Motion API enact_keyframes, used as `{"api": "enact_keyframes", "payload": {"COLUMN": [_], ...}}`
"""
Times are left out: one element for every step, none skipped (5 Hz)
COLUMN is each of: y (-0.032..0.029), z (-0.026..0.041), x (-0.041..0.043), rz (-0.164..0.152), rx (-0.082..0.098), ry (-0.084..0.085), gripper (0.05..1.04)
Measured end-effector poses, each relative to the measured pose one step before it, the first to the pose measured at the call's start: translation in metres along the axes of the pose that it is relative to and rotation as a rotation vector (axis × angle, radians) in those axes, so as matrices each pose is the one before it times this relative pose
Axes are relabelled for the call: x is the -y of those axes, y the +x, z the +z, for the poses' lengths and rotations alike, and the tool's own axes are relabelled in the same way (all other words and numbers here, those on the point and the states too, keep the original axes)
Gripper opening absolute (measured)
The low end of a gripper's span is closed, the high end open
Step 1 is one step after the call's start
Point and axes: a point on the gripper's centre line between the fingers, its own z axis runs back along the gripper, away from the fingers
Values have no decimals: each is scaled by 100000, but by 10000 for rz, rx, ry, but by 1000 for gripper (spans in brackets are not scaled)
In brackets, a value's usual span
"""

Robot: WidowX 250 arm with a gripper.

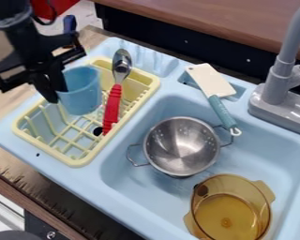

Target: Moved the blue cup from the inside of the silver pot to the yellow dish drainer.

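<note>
The translucent light-blue plastic cup (pixel 81 89) is over the left part of the yellow dish drainer (pixel 84 158), mouth up and leaning a little. Whether its base touches the slats, I cannot tell. The black two-finger gripper (pixel 57 95) is nearly closed, its fingers apparently pinching the cup's left wall. A wall grip of this kind probably keeps the cup mouth up and leaves its base free to settle in the rack. Relative to the gripper, the cup lies immediately to the right, its body reaching lower than the fingertips. The step in hand seems to be the placing; what remains is likely a small lowering, if needed, and a release that clears the red-handled metal spoon (pixel 114 99) leaning in the drainer beside the cup.

Right of the drainer, in the light-blue toy sink (pixel 146 198), sits a two-handled stainless-steel colander (pixel 181 146), probably the task's silver pot. Farther from the drainer, beyond the colander, is an amber transparent pot (pixel 231 211). A cream-bladed turner (pixel 211 81) with a teal handle lies up and right of the drainer, and the grey faucet (pixel 278 80) stands past it.
</note>
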Motion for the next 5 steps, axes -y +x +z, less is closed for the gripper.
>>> {"api": "enact_keyframes", "payload": {"y": [1408,219,224,-535,-665], "z": [-1120,-651,-73,-785,-871], "x": [-387,-265,-511,-674,-313], "rz": [307,166,170,-374,-499], "rx": [497,-31,133,112,89], "ry": [227,191,201,376,79], "gripper": [55,55,55,55,55]}}
